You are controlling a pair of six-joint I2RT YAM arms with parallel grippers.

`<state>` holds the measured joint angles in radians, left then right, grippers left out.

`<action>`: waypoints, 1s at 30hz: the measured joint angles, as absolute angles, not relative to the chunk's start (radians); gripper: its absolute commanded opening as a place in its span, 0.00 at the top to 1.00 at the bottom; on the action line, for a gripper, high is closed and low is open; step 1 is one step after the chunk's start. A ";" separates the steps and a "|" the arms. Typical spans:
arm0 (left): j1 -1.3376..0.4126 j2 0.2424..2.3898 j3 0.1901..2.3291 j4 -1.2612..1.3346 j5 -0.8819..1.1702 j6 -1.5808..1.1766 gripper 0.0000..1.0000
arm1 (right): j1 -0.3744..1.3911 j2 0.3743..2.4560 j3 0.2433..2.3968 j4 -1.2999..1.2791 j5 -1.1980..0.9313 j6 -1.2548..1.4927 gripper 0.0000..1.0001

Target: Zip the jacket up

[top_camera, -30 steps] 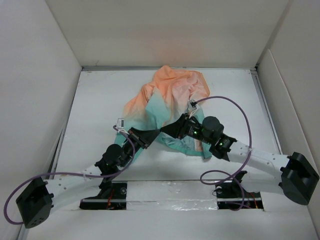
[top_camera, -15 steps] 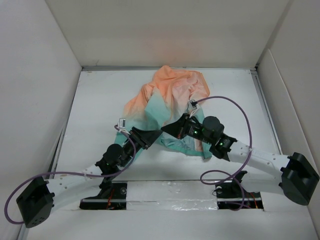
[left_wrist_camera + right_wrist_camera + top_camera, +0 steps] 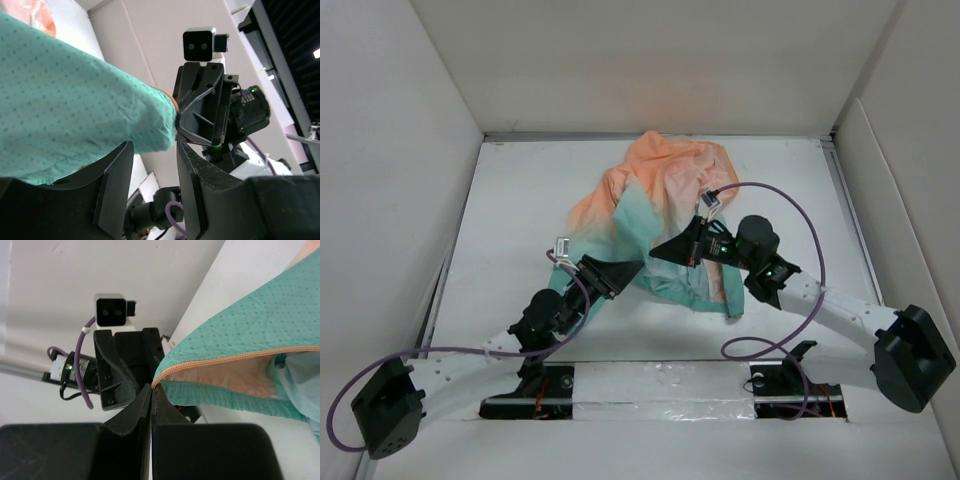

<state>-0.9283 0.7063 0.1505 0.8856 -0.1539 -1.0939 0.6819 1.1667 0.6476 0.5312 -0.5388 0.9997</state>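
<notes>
Teal hem cloth of the jacket (image 3: 665, 190), crumpled at the middle of the table (image 3: 520, 215), is pinched at its corner by the zip (image 3: 240, 357) between the closed fingers of the right gripper (image 3: 151, 391), while the left gripper (image 3: 154, 162) is held slightly parted just beside that corner.

surface (image 3: 520, 215): white, flat | walls (image 3: 650, 60): plain white panels standing on the left, far and right sides | tape (image 3: 670, 410): glossy strip lying along the surface's near edge
</notes>
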 measured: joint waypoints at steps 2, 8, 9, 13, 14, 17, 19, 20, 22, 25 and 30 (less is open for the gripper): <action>-0.928 0.722 0.150 0.885 -0.154 -1.084 0.64 | 0.681 1.186 0.648 0.547 -0.576 1.017 1.00; -0.928 0.738 0.150 0.888 -0.154 -1.058 0.67 | 0.675 1.201 0.648 0.562 -0.640 1.045 1.00; -0.928 0.738 0.150 0.890 -0.154 -1.055 0.67 | 0.675 1.201 0.648 0.566 -0.648 1.048 1.00; -0.928 0.741 0.150 0.895 -0.154 -1.041 0.68 | 0.673 1.203 0.648 0.576 -0.667 1.055 1.00; -0.928 0.743 0.150 0.897 -0.154 -1.039 0.68 | 0.673 1.205 0.648 0.579 -0.672 1.055 1.00; -0.928 0.744 0.150 0.900 -0.154 -1.031 0.68 | 0.672 1.216 0.648 0.595 -0.684 1.064 1.00; -0.928 0.744 0.150 0.901 -0.154 -1.027 0.66 | 0.669 1.227 0.648 0.607 -0.693 1.071 1.00; -0.928 0.744 0.150 0.902 -0.154 -1.025 0.65 | 0.667 1.233 0.648 0.613 -0.696 1.074 1.00; -0.928 0.744 0.150 0.909 -0.152 -1.022 0.61 | 0.664 1.242 0.648 0.615 -0.701 1.080 1.00; -0.928 0.744 0.150 0.934 -0.148 -1.020 0.60 | 0.662 1.250 0.648 0.617 -0.707 1.089 1.00; -0.928 0.744 0.150 0.960 -0.146 -1.018 0.65 | 0.662 1.253 0.648 0.643 -0.714 1.104 1.00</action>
<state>-0.9283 0.7444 0.1505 0.9604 -0.1459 -1.0183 0.6621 1.2526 0.6479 0.6430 -0.7143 1.1042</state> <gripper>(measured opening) 0.373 0.013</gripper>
